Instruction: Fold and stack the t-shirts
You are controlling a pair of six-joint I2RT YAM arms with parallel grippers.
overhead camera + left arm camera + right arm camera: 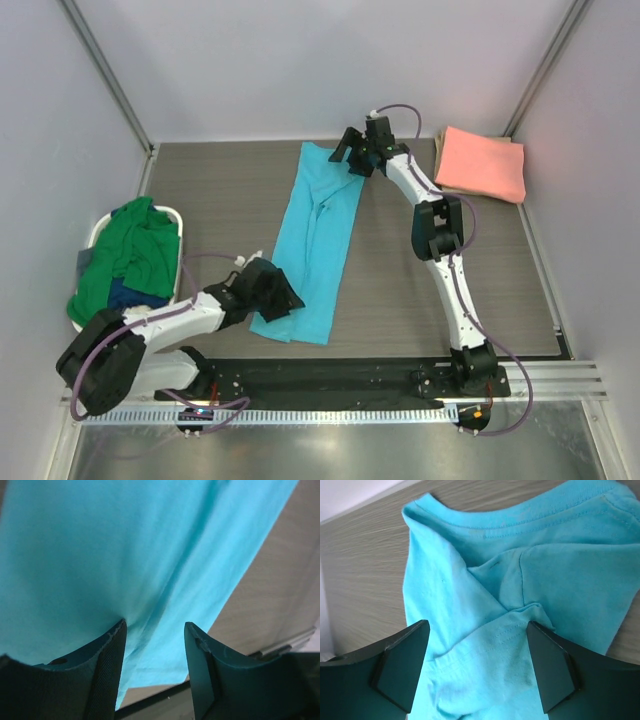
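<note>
The sky-blue t-shirt lies on the table folded lengthwise into a long strip, collar at the far end. My left gripper is open at its near left edge; in the left wrist view its jaws stand apart low over the cloth, the left finger touching it. My right gripper is open over the far collar end; in the right wrist view its jaws straddle a folded sleeve and the collar. A folded salmon-pink t-shirt lies at the far right.
A white basket at the left holds a crumpled green t-shirt over a navy one. A black strip and metal rail run along the near table edge. Walls enclose the table on three sides.
</note>
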